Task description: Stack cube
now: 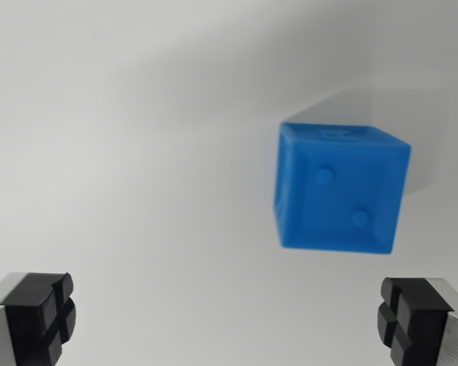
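Gripper (229, 324) with black ribbed pads (38, 313) at the lower corners, jaws spread wide and holding nothing. Beyond them, toward the wrist view's right, a blue die-like cube (340, 187) with raised dots on its near face rests, slightly blurred, on a plain white surface (122, 152), clear of both pads.

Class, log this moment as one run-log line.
gripper: open, empty | blue cube: on white surface, ungrasped, toward wrist view's right | stack: not started
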`<action>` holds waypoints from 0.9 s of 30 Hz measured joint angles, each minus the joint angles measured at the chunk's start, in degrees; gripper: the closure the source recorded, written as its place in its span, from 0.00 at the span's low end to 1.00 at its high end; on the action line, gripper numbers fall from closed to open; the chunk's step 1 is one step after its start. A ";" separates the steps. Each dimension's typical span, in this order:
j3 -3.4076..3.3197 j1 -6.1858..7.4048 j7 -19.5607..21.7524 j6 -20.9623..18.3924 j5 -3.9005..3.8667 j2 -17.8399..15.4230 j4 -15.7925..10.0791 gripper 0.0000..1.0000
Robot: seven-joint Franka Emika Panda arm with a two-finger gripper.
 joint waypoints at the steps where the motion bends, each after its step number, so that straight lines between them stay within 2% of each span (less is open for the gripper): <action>1: -0.08 -0.35 -0.09 0.48 0.21 0.49 0.00 0.00; 15: -0.41 -4.43 -1.34 5.23 2.70 5.84 0.48 0.00; 17: -0.23 -4.72 -1.57 6.00 3.05 6.69 0.63 0.00; 22: 0.86 -5.19 -2.28 8.66 4.20 10.16 1.27 0.00; 27: 1.72 -5.89 -2.91 10.72 5.01 12.93 1.96 0.00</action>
